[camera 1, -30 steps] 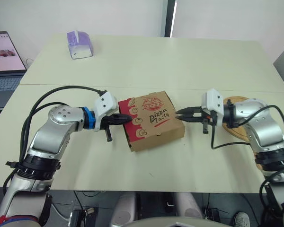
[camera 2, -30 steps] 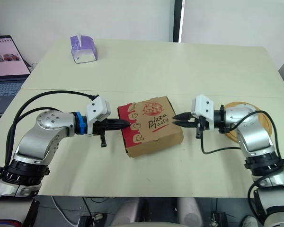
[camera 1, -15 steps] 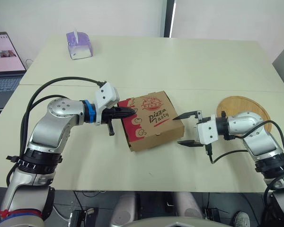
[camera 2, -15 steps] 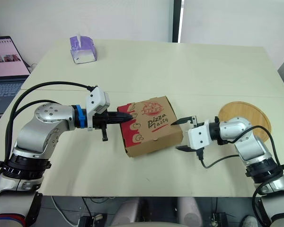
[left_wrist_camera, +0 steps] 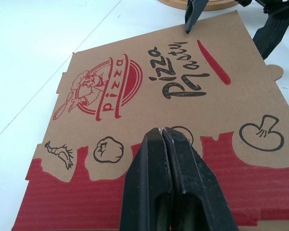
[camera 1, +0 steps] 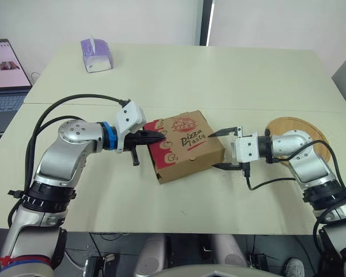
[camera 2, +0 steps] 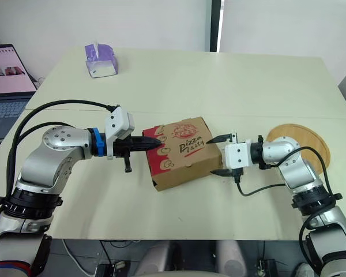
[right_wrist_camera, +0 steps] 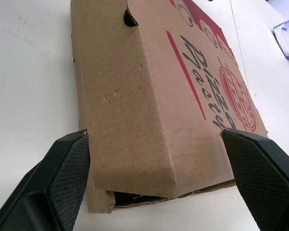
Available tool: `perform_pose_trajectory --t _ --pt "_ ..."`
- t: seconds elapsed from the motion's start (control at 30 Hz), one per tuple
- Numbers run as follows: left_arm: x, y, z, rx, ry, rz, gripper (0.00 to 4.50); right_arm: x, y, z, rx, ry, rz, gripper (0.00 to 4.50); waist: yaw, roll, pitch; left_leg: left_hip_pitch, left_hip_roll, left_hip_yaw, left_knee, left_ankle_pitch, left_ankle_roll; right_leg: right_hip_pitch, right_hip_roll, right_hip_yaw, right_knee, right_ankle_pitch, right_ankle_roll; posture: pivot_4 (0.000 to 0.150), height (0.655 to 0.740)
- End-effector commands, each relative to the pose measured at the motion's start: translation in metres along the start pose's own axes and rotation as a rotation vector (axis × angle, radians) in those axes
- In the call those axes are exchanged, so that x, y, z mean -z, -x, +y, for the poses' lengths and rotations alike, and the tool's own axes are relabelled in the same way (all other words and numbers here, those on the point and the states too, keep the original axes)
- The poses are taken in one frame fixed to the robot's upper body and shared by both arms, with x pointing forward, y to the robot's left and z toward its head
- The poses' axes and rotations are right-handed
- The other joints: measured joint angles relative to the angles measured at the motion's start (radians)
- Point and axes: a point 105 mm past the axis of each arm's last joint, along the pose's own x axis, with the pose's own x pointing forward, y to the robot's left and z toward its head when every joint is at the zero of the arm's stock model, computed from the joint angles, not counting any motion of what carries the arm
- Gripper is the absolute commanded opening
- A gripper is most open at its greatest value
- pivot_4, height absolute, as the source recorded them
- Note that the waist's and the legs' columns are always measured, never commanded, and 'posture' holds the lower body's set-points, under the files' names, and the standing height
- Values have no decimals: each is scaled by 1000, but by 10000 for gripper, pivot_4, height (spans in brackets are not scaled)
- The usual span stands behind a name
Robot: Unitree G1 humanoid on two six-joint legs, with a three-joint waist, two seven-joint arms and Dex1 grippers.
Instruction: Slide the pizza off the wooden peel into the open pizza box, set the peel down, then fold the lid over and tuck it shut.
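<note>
Pizza box (camera 1: 184, 147) sits shut on the near middle of the tabletop (camera 1: 219, 75), turned askew so one corner points back at the robot. It is close to square, with no clear long axis, and its lettering runs toward the far right.

The left arm is bent at the elbow, forearm reaching in level from the left. The left fingers (left_wrist_camera: 144, 183) are clenched together, tips just above the lid's red edge.

The right arm reaches in from the right. The right fingers (right_wrist_camera: 62, 178) are spread wide and grasp nothing, one on each side of the box's folded front flap. A dark gap shows under that flap.

Behind the right forearm lies the wooden peel (camera 1: 294, 124), flat and apart from the box. A tissue box (camera 1: 96, 54) and a laptop (camera 1: 3, 75) stand at the far left.
</note>
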Motion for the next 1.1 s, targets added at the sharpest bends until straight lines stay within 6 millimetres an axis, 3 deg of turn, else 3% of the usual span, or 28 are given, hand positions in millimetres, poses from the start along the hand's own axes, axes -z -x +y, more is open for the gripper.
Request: perform_pose_trajectory --t 0.03,0.17,0.53,1.1 --pt "-5 0 1 2 -39 -8 0 -23 8 -15 12 -54 -60 44601 0 0 0 0 0 0 0 0 0 0 0 0 0 0 0 1500 7400" --pt "-4 -2 3 2 -42 -4 0 -29 8 -18 -6 -148 -78 44601 1 0 0 0 0 0 0 0 0 0 0 0 0 0 0 1500 7400" --pt "0 -4 1 -3 -44 2 0 -34 18 7 -130 -140 -35 44601 1 0 0 0 0 0 0 0 1 0 0 -1 0 0 0 1500 7400" --pt "-2 -4 1 -4 -50 4 0 -35 9 -23 22 -105 -37 44601 1 0 0 0 0 0 0 0 0 0 0 0 0 0 0 1500 7400"
